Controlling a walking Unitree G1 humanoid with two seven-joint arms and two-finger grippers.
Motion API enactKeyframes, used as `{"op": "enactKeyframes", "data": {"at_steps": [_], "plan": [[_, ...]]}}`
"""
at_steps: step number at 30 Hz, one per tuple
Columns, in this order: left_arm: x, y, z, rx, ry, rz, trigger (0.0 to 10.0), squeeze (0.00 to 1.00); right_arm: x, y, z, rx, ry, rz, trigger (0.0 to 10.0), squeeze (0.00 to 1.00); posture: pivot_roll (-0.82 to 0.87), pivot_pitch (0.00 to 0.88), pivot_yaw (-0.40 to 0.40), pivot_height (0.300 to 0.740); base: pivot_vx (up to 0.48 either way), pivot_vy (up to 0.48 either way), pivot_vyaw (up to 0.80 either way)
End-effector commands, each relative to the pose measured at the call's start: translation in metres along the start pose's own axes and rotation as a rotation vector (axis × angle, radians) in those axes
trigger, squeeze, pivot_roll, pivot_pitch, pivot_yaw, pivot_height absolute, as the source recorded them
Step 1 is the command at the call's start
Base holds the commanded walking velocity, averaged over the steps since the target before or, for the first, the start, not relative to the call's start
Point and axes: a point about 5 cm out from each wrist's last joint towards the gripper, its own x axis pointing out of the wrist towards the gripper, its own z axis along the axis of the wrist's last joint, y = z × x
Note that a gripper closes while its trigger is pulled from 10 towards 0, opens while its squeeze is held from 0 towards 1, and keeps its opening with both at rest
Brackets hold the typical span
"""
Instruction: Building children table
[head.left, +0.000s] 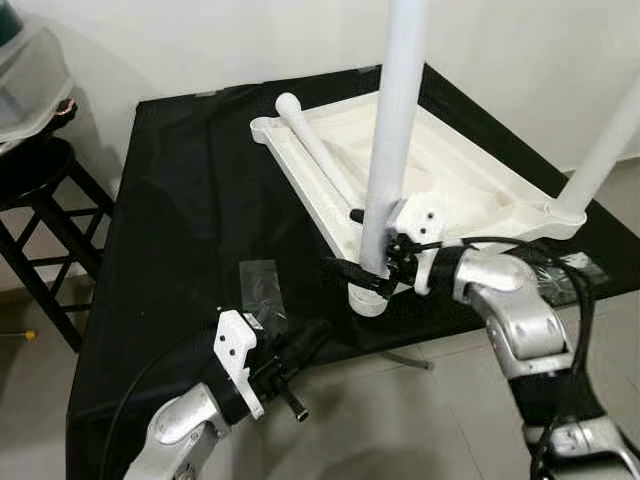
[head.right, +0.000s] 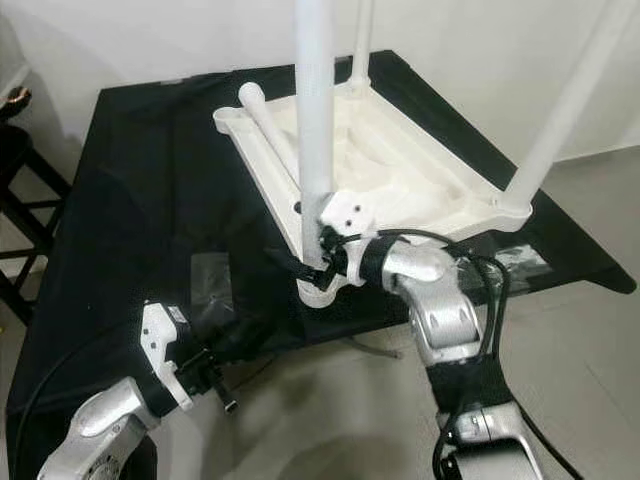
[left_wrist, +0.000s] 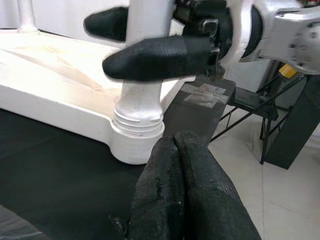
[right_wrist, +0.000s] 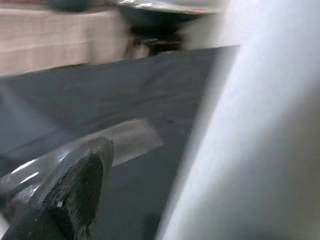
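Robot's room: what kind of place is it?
Probably a room in a home. A black-covered table stands by a plain white wall on a tiled floor, with a dark wooden stool beside it.

Both eye views look forward and down from the head onto the black table, sharing the upturned white tabletop and its near upright leg. The left wrist view looks along its own closed black fingers, close and low toward the base of that leg, with the right gripper open around it. The right wrist view sits almost against the leg, blurred, facing across the table.
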Motion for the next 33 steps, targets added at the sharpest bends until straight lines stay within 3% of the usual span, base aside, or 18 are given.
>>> {"op": "enactKeyframes", "data": {"at_steps": [1, 7, 8, 10, 11, 18, 25, 31, 32, 33], "plan": [[-0.004, -0.001, -0.006, -0.001, 0.024, 0.013, 10.0, 0.0, 0.001, -0.005, 0.002, -0.023, 0.002, 0.05, 10.0, 0.0, 0.0, 0.149, 0.014, 0.74, 0.0, 0.0, 0.0], [-0.004, -0.002, -0.006, -0.002, 0.024, 0.013, 10.0, 0.0, -0.006, -0.029, 0.007, -0.007, -0.003, 0.029, 10.0, 0.0, 0.0, 0.155, 0.014, 0.74, 0.0, 0.0, 0.0], [-0.004, -0.003, -0.005, -0.003, 0.023, 0.013, 10.0, 0.0, -0.01, -0.033, 0.009, 0.006, -0.011, 0.039, 2.0, 0.0, 0.0, 0.16, 0.013, 0.74, 0.0, 0.0, 0.0], [-0.004, -0.003, -0.005, -0.003, 0.023, 0.013, 10.0, 0.0, -0.01, -0.033, 0.009, 0.006, -0.011, 0.039, 2.0, 0.0, 0.0, 0.16, 0.013, 0.74, 0.0, 0.0, 0.0], [-0.004, -0.003, -0.005, -0.003, 0.023, 0.013, 10.0, 0.0, -0.011, -0.034, 0.009, 0.01, -0.015, 0.055, 0.0, 0.0, 0.0, 0.163, 0.012, 0.74, 0.0, 0.0, 0.0], [-0.004, -0.003, -0.004, -0.004, 0.021, 0.014, 10.0, 0.0, -0.016, -0.031, -0.001, 0.046, -0.026, 0.121, 0.0, 0.0, -0.01, 0.174, 0.013, 0.74, 0.0, 0.0, 0.0], [-0.004, -0.003, -0.004, -0.005, 0.022, 0.01, 10.0, 0.0, -0.021, -0.032, -0.007, 0.09, -0.056, 0.079, 0.0, 0.0, -0.01, 0.18, 0.019, 0.74, 0.0, 0.0, 0.0], [-0.005, -0.002, -0.003, -0.006, 0.024, 0.01, 10.0, 0.0, -0.03, -0.028, -0.018, 0.147, -0.085, -0.05, 0.0, 0.0, -0.02, 0.186, 0.022, 0.74, 0.0, 0.0, 0.0], [-0.005, -0.002, -0.003, -0.005, 0.024, 0.009, 10.0, 0.0, -0.03, -0.028, -0.021, 0.157, -0.073, -0.11, 0.0, 0.0, -0.02, 0.187, 0.02, 0.74, 0.0, 0.0, 0.0], [-0.005, -0.001, -0.003, -0.005, 0.025, 0.009, 10.0, 0.0, -0.026, -0.029, -0.025, 0.171, -0.071, -0.264, 0.0, 0.0, -0.02, 0.189, 0.014, 0.74, 0.0, 0.0, 0.0]]}}
